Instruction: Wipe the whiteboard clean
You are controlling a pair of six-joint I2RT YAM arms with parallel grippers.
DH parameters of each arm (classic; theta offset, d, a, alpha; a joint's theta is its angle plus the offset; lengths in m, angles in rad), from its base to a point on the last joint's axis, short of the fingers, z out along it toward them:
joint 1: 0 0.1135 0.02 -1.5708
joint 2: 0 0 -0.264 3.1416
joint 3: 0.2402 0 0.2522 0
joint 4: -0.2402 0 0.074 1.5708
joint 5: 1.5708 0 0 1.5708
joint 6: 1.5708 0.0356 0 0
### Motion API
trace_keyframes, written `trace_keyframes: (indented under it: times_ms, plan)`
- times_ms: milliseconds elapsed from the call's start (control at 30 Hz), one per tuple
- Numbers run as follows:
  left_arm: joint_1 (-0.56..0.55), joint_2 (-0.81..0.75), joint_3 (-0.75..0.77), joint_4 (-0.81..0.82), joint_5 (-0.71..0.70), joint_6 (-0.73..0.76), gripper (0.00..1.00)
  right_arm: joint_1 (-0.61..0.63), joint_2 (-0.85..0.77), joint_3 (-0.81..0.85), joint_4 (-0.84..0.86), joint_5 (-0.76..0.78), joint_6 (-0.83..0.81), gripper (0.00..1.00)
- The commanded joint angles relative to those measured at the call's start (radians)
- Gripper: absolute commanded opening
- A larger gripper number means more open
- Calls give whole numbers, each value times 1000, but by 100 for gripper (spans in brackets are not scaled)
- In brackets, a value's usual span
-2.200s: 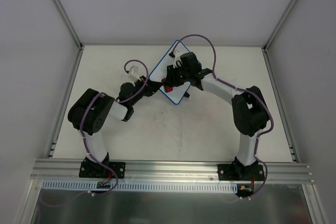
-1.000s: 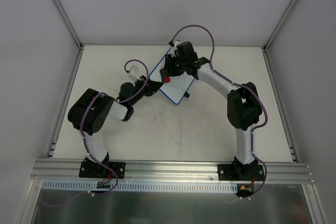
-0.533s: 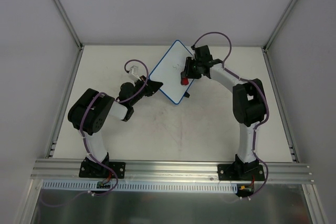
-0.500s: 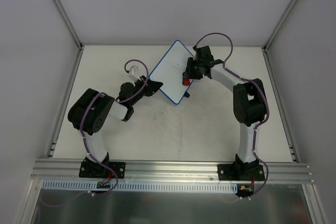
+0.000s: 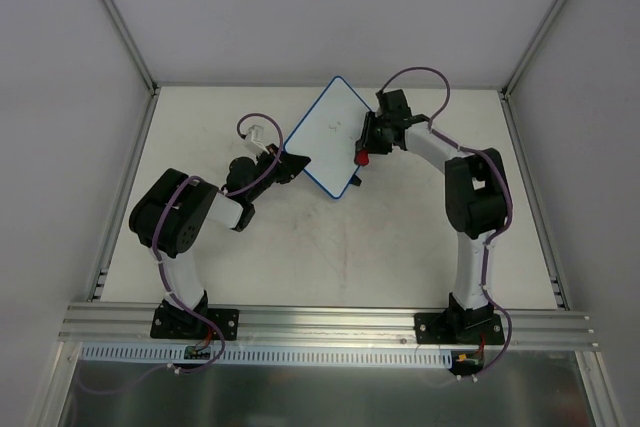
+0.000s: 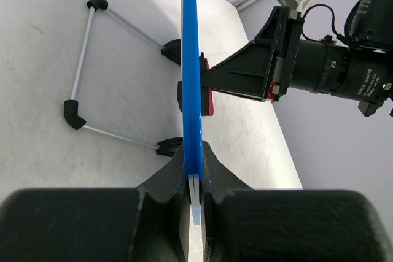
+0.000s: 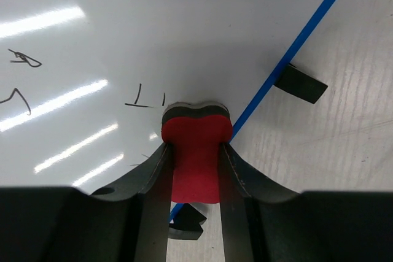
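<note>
Our left claw [image 6: 195, 173] pinches a corner of the blue-rimmed white rectangular whiteboard [image 5: 325, 137] at the far middle of the counter [image 5: 350, 247]. Our right claw [image 7: 195, 159] clamps the red bone-shaped eraser [image 7: 196, 130] at the board's right edge. Black pen marks [image 7: 144, 99] show beside it, so we judge the erasing unfinished.

whiteboard [image 7: 123, 29]: glossy, smooth, blue plastic rim; eraser [image 7: 195, 157]: matt red foam; table [image 7: 344, 133]: matt, faintly scuffed
</note>
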Motion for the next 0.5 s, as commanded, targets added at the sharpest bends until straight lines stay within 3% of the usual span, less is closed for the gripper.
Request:
trace_keyframes:
  times_ms: [0, 267, 467]
  plan:
    - [-1, -4, 36, 383, 91, 11, 0, 76, 14, 57, 25, -48, 15, 0]
    - [-1, 5, 48, 383, 115, 3, 0, 119, 88, 266, 21, -212, -21, 0]
    - [-1, 11, 51, 383, 117, 1, 0, 143, 140, 389, -56, -199, -101, 0]
